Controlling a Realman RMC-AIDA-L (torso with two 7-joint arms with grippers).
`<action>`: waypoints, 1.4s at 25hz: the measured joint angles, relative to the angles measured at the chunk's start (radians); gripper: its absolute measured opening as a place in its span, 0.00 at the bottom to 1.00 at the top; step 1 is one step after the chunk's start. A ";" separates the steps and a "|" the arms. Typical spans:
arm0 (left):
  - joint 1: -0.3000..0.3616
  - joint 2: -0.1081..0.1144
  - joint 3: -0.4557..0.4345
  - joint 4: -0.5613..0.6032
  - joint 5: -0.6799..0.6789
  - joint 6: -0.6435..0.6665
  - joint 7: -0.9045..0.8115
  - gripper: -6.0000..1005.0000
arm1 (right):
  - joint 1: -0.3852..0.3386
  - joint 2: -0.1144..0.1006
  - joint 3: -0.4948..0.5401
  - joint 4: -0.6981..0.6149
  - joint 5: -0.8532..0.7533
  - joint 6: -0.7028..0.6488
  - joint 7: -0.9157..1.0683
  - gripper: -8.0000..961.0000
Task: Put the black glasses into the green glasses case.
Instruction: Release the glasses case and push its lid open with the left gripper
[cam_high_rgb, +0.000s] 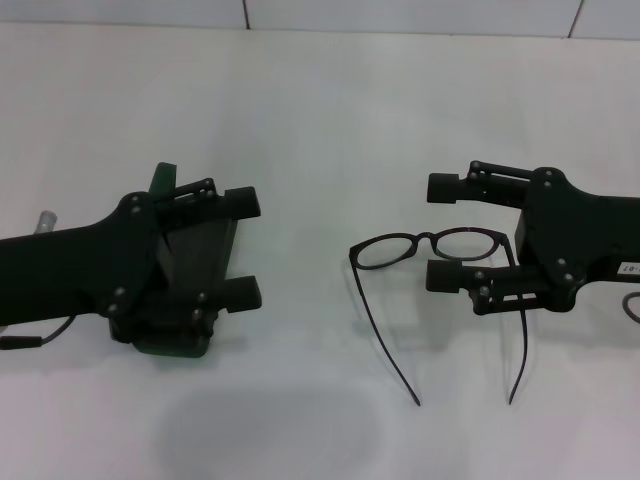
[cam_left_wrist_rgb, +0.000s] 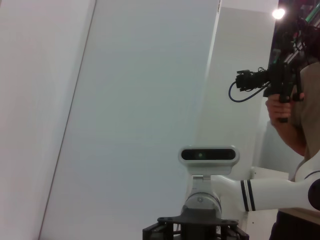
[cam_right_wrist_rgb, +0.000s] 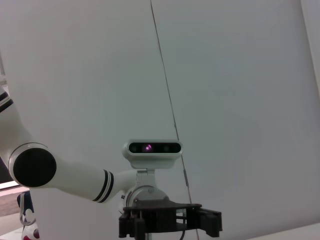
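Note:
The black glasses (cam_high_rgb: 425, 250) lie on the white table right of centre, lenses away from me, both temple arms unfolded and pointing toward the front edge. My right gripper (cam_high_rgb: 443, 232) is open, one finger on the far side of the right lens and one on the near side, well above the frame. The green glasses case (cam_high_rgb: 190, 250) lies at the left, mostly hidden under my left gripper (cam_high_rgb: 241, 248), which is open with its fingers spread across the case. The wrist views show walls and my opposite arm, and the left one also a person.
A small grey cylinder (cam_high_rgb: 46, 221) peeks out behind the left arm. A cable (cam_high_rgb: 40, 335) runs under the left arm. The white table (cam_high_rgb: 320, 120) stretches to a wall at the back.

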 joint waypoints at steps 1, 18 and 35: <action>0.000 -0.001 0.000 0.000 0.000 0.000 0.000 0.87 | 0.000 0.000 0.000 0.000 0.000 0.000 0.000 0.91; 0.003 -0.020 -0.087 0.116 -0.010 -0.027 -0.193 0.87 | -0.001 -0.002 0.007 0.024 -0.003 0.003 -0.015 0.91; 0.037 -0.130 0.100 1.369 0.971 -0.331 -1.385 0.87 | -0.008 -0.001 0.089 0.163 -0.007 0.000 -0.082 0.91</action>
